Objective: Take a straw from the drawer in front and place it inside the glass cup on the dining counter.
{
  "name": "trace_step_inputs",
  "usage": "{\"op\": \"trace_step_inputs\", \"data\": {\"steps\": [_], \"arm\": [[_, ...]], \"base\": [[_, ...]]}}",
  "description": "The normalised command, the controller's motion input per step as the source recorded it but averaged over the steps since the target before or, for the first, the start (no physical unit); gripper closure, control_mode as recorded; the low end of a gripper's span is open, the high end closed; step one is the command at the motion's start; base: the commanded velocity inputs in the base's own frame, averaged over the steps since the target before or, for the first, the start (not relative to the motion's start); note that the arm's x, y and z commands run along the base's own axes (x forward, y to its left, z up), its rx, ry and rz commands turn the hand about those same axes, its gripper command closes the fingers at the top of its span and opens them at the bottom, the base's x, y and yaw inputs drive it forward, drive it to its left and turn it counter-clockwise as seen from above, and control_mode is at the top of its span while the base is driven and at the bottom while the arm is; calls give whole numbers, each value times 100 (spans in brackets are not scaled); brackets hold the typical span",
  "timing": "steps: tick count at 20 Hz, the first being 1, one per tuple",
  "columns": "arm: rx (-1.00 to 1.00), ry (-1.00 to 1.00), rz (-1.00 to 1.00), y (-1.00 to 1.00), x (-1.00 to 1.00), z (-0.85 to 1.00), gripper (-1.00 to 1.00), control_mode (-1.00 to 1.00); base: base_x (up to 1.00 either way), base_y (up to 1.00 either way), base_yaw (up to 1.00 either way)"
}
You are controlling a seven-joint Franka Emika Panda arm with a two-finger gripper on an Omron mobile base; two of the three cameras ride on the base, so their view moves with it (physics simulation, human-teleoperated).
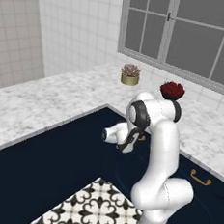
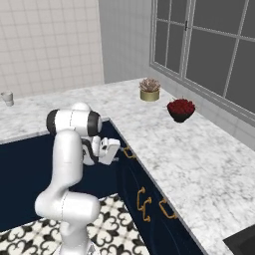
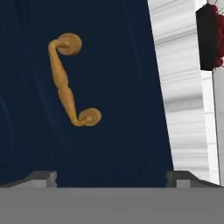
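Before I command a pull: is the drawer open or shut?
Shut. The drawer front sits flush under the counter edge, brass handle untouched, fingers apart.

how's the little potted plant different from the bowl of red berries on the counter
The potted plant sits in a short gold-coloured pot with pale pinkish-green leaves; the bowl of berries is dark and heaped with deep red fruit. The bowl stands nearer the window, the plant farther along the marble counter. The bowl looks wider and lower than the pot. Both stand upright on that counter, untouched.
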Motion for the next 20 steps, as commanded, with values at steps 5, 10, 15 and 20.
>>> {"op": "trace_step_inputs", "data": {"steps": [5,10,15,20], "arm": [[-14,2,2,4,45,-39,-100,-100],[-5,4,4,0,51,-35,-100,-100],[0,0,5,-5,53,-5,-100,-100],[0,0,6,-36,38,-18,-100,-100]], "base": [[0,0,0],[0,0,0],[0,0,0],[0,0,0]]}}
